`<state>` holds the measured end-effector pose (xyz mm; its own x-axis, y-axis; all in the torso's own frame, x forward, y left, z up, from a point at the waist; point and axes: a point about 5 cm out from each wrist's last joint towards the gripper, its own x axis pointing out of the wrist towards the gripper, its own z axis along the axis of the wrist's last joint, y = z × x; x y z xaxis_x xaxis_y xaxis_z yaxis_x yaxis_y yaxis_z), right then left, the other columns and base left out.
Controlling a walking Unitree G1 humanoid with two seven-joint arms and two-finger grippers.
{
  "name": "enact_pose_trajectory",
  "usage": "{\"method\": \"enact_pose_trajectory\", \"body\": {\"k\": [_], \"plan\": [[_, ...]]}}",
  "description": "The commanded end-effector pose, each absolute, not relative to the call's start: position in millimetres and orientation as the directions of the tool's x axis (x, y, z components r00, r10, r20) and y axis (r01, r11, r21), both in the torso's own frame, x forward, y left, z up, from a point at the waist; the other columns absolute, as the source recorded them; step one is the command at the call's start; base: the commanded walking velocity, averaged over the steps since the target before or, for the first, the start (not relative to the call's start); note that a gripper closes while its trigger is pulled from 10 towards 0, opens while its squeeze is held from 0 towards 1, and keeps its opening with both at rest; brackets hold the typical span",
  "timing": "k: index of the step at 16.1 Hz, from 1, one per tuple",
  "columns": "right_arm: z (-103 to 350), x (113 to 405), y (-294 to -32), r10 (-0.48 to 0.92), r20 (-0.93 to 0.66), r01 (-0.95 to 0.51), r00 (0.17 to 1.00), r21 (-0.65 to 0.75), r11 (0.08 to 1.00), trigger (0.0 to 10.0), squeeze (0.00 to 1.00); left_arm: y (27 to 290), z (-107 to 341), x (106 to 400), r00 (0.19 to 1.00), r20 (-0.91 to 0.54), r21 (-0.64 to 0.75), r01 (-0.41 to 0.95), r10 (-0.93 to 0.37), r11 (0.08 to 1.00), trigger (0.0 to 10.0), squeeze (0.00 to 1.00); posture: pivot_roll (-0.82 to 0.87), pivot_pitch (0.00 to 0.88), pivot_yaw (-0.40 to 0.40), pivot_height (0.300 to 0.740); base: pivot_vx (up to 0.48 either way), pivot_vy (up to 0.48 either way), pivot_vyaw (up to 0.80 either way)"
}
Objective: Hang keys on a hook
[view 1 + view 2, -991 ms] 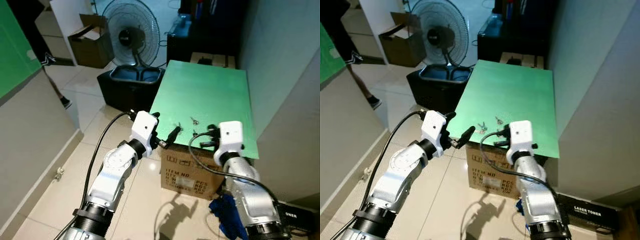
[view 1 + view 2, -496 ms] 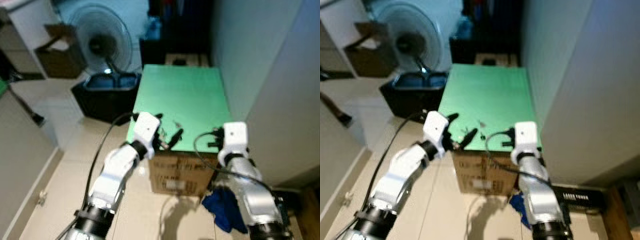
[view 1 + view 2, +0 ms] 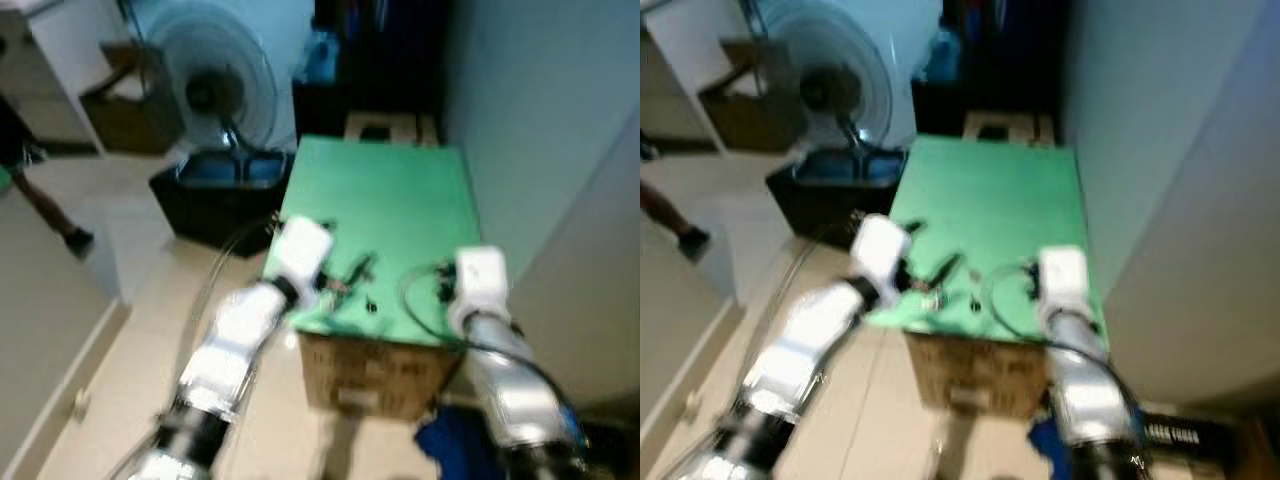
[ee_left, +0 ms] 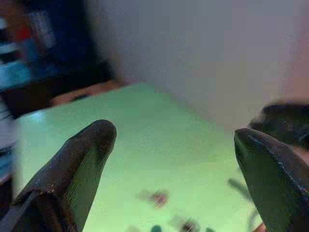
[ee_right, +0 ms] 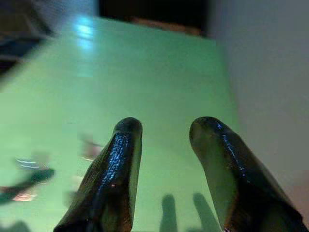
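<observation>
Left eye view puts both of your arms over the near edge of a green board [image 3: 400, 200] that lies on a cardboard box [image 3: 370, 375], though the picture is blurred. Your left gripper [image 3: 352, 272] reaches in over the board's near corner with its two black fingers spread wide; the left wrist view shows a broad gap between them. The keys [image 3: 368, 303] lie loose on the green surface just ahead of and below that gripper, close to the board's near edge, and in the left wrist view they appear as small dark smudges [image 4: 155, 197] between the fingers, too blurred to count. Your right gripper [image 5: 161, 159] hovers over the board to the right of the keys, its fingers parted with nothing between them. Beyond your left arm stands a fan [image 3: 210, 95] over a dark bin [image 3: 215, 185]. At the far left a person's leg and shoe [image 3: 60, 225] cross the floor.
</observation>
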<state>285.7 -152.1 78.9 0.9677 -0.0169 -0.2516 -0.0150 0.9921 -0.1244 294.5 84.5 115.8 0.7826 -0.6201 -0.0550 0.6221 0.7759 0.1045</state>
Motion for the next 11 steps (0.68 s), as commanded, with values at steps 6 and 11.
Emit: {"method": "enact_pose_trajectory", "body": {"k": [6,11], "plan": [[79.2,284.7,-145.6,0.021,-0.250,-0.055,0.968,-0.129,0.990,10.0,1.00,84.5,115.1,294.8,0.791,-0.066,0.103,0.612,-0.608,0.784,10.0,0.00,-0.12,0.000,0.053,0.740,0.000,0.000,0.00],[81.5,286.4,-144.9,0.012,-0.239,-0.053,0.971,-0.167,0.985,10.0,1.00,85.7,115.0,294.5,0.792,-0.075,0.141,0.610,-0.606,0.780,10.0,0.00,-0.11,0.000,0.053,0.740,0.000,0.000,0.00]]}}
